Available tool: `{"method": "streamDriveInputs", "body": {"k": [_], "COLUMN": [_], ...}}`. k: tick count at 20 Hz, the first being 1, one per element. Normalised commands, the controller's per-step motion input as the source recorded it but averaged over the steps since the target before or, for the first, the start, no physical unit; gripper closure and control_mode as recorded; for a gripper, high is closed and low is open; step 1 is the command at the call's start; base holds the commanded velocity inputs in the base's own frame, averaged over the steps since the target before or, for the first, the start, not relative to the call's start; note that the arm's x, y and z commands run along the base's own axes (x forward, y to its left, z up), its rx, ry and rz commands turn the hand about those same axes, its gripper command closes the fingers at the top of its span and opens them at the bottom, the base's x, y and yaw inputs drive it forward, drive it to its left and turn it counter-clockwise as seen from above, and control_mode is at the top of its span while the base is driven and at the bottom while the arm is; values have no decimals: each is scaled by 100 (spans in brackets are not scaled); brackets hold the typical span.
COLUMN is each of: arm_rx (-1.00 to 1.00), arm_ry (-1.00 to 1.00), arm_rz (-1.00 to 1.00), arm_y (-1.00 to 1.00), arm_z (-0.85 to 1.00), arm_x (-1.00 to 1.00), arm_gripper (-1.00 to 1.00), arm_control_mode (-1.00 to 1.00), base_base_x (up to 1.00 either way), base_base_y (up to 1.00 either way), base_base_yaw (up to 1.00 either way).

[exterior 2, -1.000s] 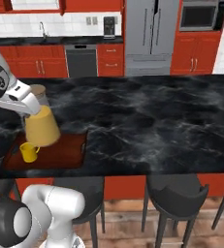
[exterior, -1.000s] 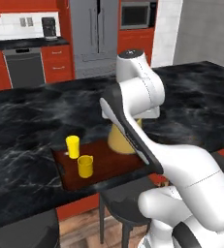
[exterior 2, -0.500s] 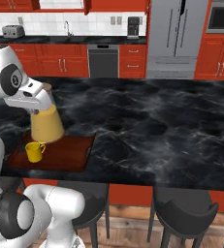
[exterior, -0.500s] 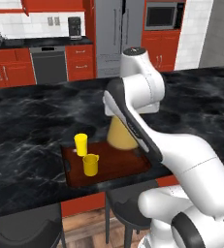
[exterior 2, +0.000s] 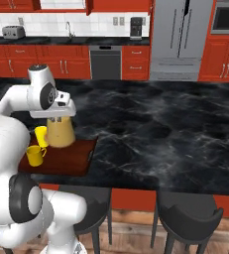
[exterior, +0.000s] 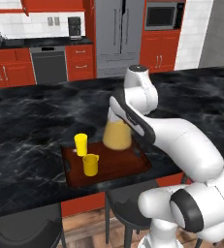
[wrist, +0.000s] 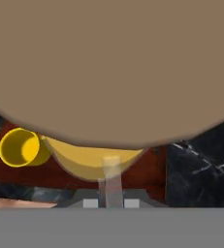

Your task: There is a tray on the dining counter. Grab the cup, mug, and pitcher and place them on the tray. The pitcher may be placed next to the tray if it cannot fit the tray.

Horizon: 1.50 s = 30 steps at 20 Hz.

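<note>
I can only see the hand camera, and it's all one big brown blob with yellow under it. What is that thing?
Observer: That's a lid. The base cameras show only the lower part of the pitcher, a jug of orange juice right under the pincer.
Operator: Is it on the tray?
Observer: It's at the far end of the tray. I can't tell if it's touching.
Operator: Are both yellow ones there too?
Observer: Yes. The cup and the mug both stand on the tray beside the pitcher.

No text, label, brand or number can be read anywhere.
</note>
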Motion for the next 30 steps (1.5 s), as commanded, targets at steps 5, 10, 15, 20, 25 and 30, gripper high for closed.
{"method": "streamDriveInputs", "body": {"k": [5,10,15,20,25,30], "arm_rx": [0,0,-2,-4,-5,-3], "arm_ry": [0,0,0,-4,-6,-1], "arm_rz": [21,17,7,4,2,2], "arm_y": [0,0,0,-7,-4,-5], "arm_z": [-59,-58,-48,-43,-39,-39], "arm_x": [67,51,6,0,0,-5], "arm_gripper": [100,100,100,100,100,-100], "arm_control_mode": [-100,-100,-100,-100,-100,-100], "base_base_x": [0,0,0,0,0,0], "base_base_y": [0,0,0,0,0,0], "base_base_yaw": [0,0,0,0,0,0]}}
